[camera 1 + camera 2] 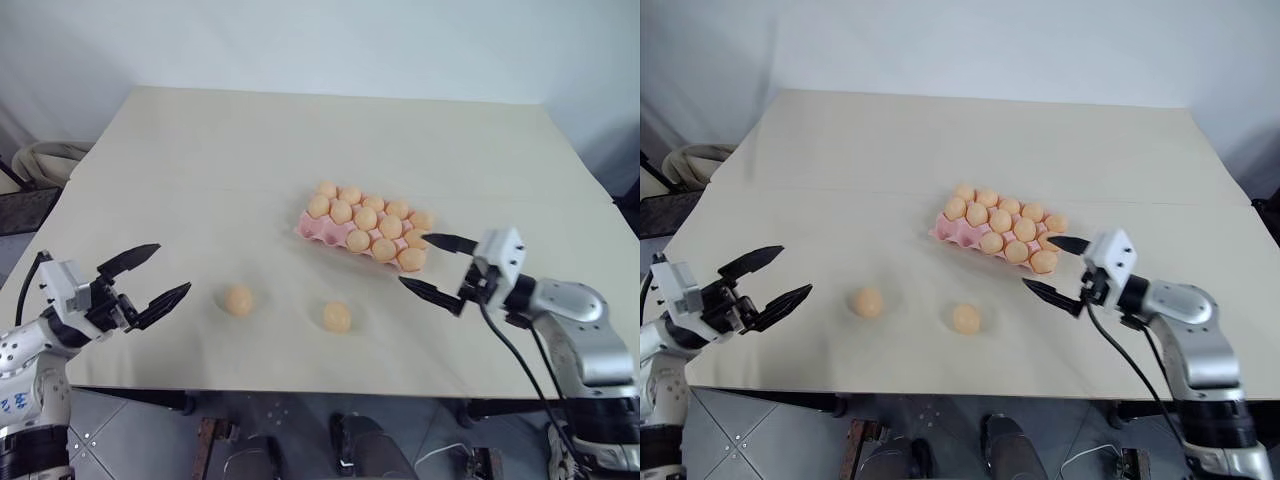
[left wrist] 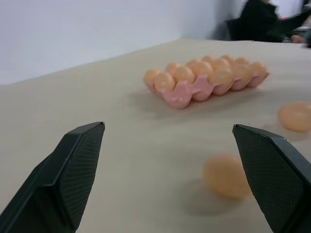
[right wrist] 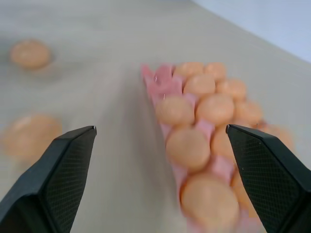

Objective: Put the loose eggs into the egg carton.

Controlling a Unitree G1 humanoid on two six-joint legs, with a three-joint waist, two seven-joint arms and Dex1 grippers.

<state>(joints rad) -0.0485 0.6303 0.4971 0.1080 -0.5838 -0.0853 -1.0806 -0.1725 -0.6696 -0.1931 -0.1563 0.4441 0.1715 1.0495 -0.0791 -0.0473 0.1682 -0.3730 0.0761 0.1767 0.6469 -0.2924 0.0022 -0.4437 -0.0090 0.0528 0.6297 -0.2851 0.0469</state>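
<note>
The pink egg carton (image 1: 308,228) lies right of the table's middle, its cups holding several pale orange eggs. Two loose eggs rest on the table nearer the front edge: one (image 1: 238,299) to the left, the other (image 1: 337,317) to its right. My right gripper (image 1: 437,267) hovers just right of the carton's near end, open, with nothing between its fingers. My left gripper (image 1: 148,275) is open and empty at the table's left edge, pointing toward the left loose egg. In the left wrist view that egg (image 2: 227,175) lies ahead beside one finger, and the carton (image 2: 181,93) stands beyond.
The beige table (image 1: 250,170) stretches wide behind the carton. A dark chair (image 1: 30,165) stands off the table's far left corner. A person in dark clothes (image 2: 265,19) is in the background of the left wrist view.
</note>
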